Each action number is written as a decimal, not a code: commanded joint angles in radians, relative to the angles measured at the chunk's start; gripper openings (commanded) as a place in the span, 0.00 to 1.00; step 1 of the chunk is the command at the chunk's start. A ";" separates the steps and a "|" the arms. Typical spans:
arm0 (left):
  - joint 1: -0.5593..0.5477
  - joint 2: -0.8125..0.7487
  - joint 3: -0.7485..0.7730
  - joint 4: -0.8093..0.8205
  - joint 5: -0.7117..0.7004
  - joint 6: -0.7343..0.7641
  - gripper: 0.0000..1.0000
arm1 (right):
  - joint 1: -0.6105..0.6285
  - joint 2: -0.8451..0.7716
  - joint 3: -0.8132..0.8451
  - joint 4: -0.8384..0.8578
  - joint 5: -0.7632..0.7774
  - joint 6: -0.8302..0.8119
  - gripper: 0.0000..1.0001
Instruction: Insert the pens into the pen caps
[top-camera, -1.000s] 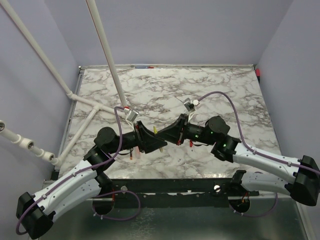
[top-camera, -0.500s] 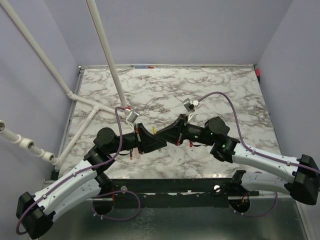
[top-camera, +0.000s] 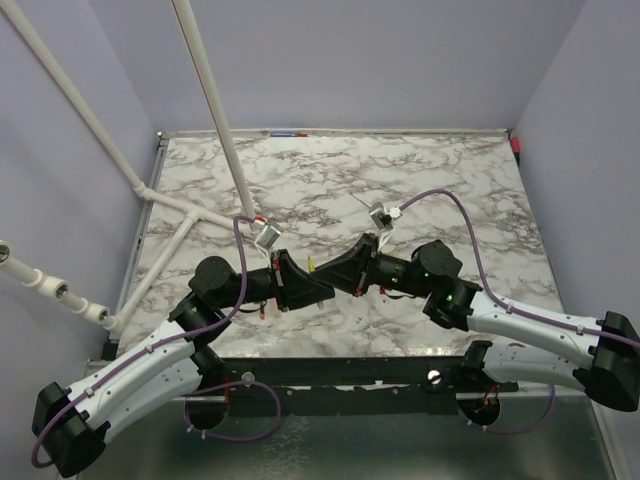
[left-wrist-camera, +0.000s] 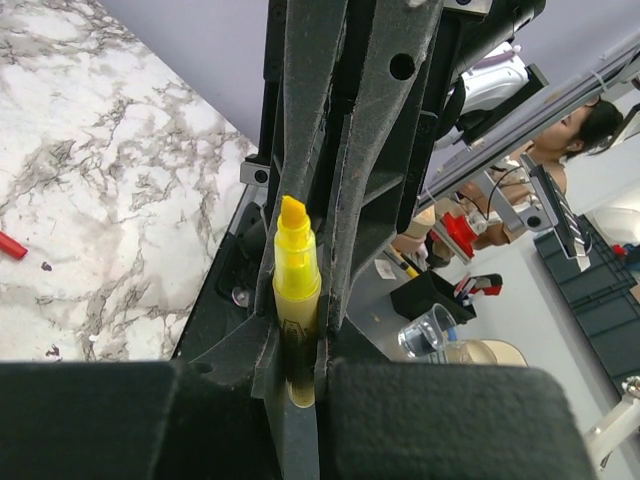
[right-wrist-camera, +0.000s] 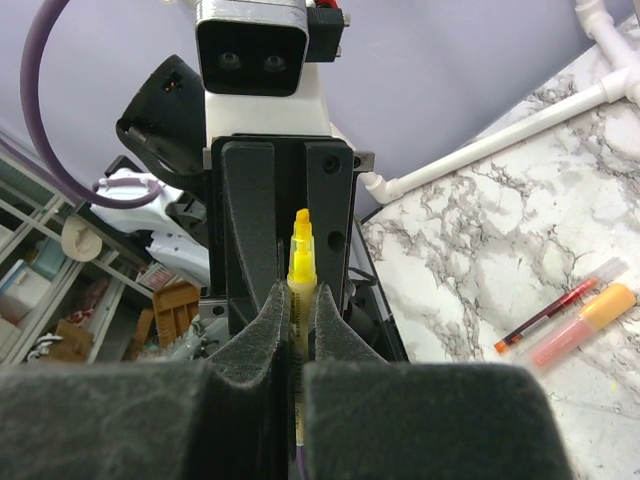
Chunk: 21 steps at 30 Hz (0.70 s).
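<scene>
A yellow pen (left-wrist-camera: 296, 270) with a chisel tip stands clamped between the pads of both grippers, which meet nose to nose above the table's middle. My left gripper (left-wrist-camera: 297, 345) is shut on its barrel. My right gripper (right-wrist-camera: 300, 295) is shut on the same pen (right-wrist-camera: 301, 255), whose tip pokes past the pads. From above, the yellow tip (top-camera: 311, 262) and a bit of the pen's far end show between the left gripper (top-camera: 322, 290) and the right gripper (top-camera: 338, 276). A red pen (right-wrist-camera: 545, 318) and an orange pen (right-wrist-camera: 585, 325) lie side by side on the marble. No pen caps can be made out for sure.
A small red piece (left-wrist-camera: 10, 245) lies on the marble table (top-camera: 450, 180), cut off by the frame edge. White pipes (top-camera: 215, 110) slant across the table's left side. Purple cables (top-camera: 470, 215) arch over the right arm.
My left gripper's jaws have closed onto the yellow pen. Both grippers have drifted slightly toward the near edge, still joined at the pen.
</scene>
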 joint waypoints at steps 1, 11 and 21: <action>0.006 -0.011 -0.013 0.026 0.008 0.014 0.00 | 0.005 -0.052 -0.024 0.005 0.034 -0.034 0.01; 0.005 -0.001 -0.011 0.016 -0.003 0.017 0.02 | 0.008 -0.067 -0.053 0.055 0.050 -0.032 0.00; 0.004 -0.006 -0.007 0.016 -0.011 0.014 0.01 | 0.016 -0.088 -0.105 0.134 0.098 -0.013 0.01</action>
